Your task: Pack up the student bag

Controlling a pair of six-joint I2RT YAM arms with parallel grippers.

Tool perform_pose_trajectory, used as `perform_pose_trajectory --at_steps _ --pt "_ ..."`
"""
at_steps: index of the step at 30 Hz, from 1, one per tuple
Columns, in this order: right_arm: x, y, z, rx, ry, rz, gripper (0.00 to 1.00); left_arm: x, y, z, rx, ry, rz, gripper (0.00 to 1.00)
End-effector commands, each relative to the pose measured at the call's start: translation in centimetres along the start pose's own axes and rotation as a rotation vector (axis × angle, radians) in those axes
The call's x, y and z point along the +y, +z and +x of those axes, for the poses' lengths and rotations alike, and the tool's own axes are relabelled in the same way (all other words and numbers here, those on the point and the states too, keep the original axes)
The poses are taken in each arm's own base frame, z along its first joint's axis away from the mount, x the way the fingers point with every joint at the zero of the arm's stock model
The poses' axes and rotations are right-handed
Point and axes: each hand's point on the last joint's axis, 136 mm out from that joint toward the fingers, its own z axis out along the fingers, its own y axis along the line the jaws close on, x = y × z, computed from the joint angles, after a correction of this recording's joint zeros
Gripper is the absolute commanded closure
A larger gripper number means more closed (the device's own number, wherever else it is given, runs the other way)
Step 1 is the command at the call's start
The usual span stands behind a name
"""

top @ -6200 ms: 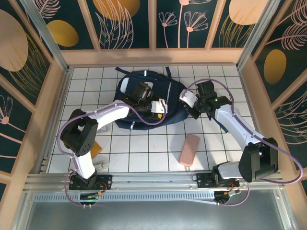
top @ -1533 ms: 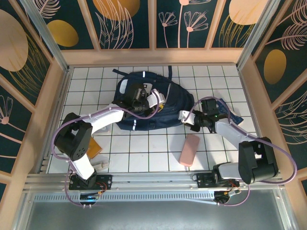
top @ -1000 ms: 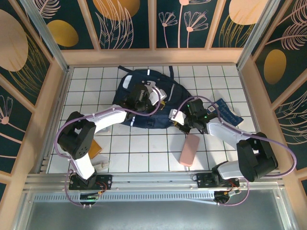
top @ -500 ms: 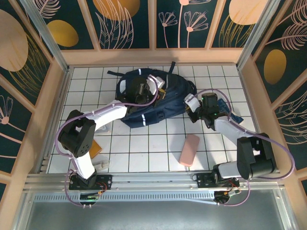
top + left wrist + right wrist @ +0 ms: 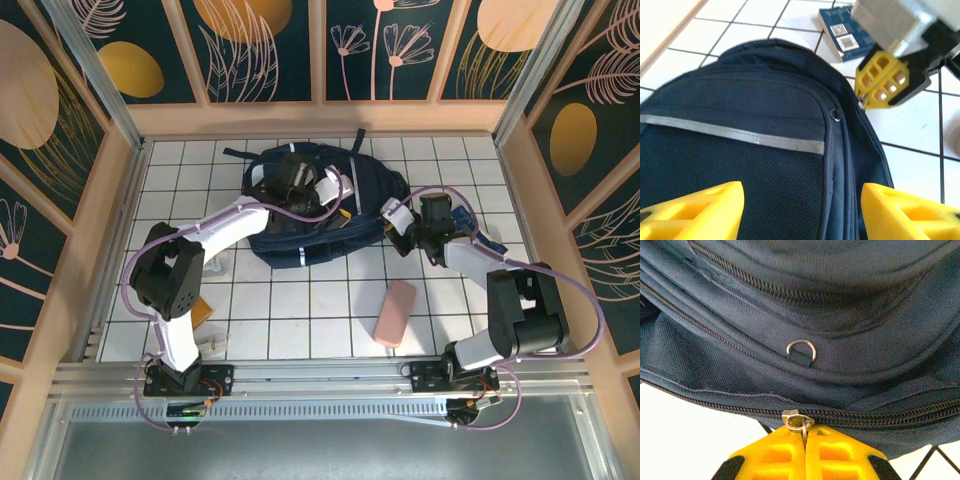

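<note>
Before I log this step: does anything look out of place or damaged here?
Nothing stands out. The bag lies flat and undamaged; the right fingers pinch its zip pull. The book and pink case lie beside it, unpacked.

The student bag [image 5: 840, 300] is matt woven navy cloth — metal zip pull [image 5: 798, 421], smooth white tiles [image 5: 910, 125].

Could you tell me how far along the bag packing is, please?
Done: nothing looks packed. In hand: right gripper, jaws shut, pinches the zipper pull on the student bag; left gripper hovers open above it. Left: pink case, blue book and orange item lie on the table outside.
</note>
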Motion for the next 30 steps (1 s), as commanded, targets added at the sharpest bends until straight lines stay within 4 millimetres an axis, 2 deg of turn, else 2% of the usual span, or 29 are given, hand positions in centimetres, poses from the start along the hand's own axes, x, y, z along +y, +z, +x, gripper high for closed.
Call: perform_pose_trajectory --at_steps 1,9,10,14,17,19,22,24,28,30 --pt "-1.2 -0.4 -2.2 -0.063 -0.052 0.015 1.0 0.1 0.7 1.0 0.051 0.056 0.028 0.35" --pt "-1.3 -1.0 -2.7 -0.079 -0.058 0.018 1.0 -1.5 3.2 2.2 0.109 0.154 0.047 0.29" --pt "-1.2 -1.0 -2.6 -0.079 -0.058 0.016 1.0 -1.5 3.6 2.3 0.116 0.159 0.036 0.29" --pt "-0.8 -1.2 -2.4 -0.086 -0.062 0.009 1.0 1.1 4.8 2.0 0.12 0.138 -0.092 0.3" --pt "-0.6 -1.2 -2.3 -0.087 -0.062 0.007 1.0 2.1 5.9 2.1 0.132 0.151 -0.119 0.33" --pt "-0.5 -1.3 -2.2 -0.087 -0.059 0.007 1.0 2.5 6.7 2.9 0.16 0.153 -0.124 0.37" --pt "-0.5 -1.3 -2.2 -0.086 -0.062 0.004 1.0 2.6 7.3 4.4 0.208 0.157 -0.124 0.46" --pt "-0.5 -1.3 -2.4 -0.09 -0.061 0.003 1.0 2.5 7.4 4.7 0.211 0.168 -0.128 0.5" --pt "-0.4 -1.3 -2.3 -0.094 -0.055 0.003 1.0 2.8 7.5 5.4 0.267 0.241 -0.173 0.54" --pt "-0.3 -1.3 -2.3 -0.094 -0.052 -0.002 1.0 2.5 7.6 5.9 0.29 0.289 -0.175 0.53"
